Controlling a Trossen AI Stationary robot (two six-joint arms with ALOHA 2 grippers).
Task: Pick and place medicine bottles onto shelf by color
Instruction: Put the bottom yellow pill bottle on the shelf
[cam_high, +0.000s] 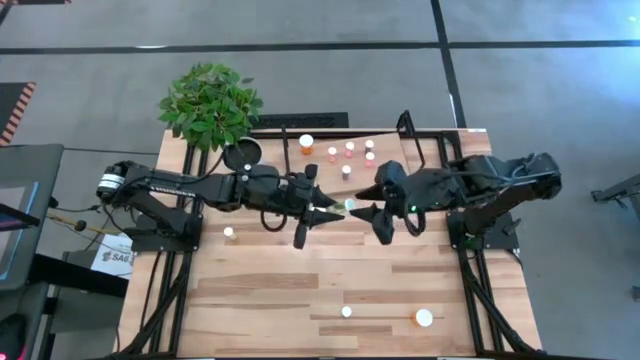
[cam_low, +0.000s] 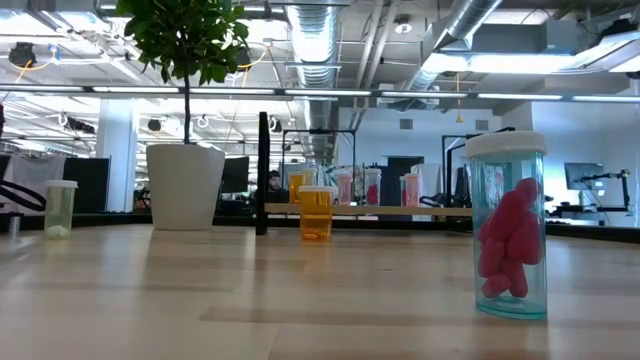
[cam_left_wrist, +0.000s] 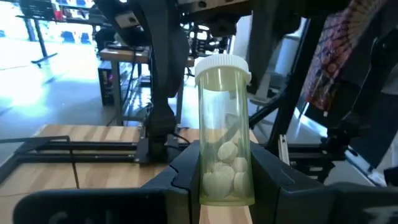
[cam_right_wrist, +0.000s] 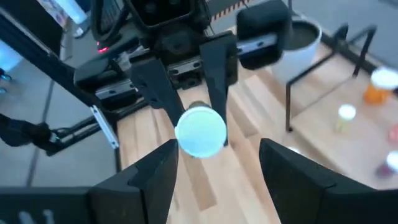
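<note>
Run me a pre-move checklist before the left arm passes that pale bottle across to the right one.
1. Left gripper shut on the pale bottle: ok, fingers clamp its lower body.
2. Bottle tilted but cap on: ok.
3. Right gripper open to receive: ok, fingers stand apart on either side of the white cap.
4. Right fingers touching the bottle: cannot tell.
5. Shelf has bare board left: ok, bottles are grouped toward its far end.
6. Bottles left to sort on the table: not ok, three stand there in the high view.
</note>
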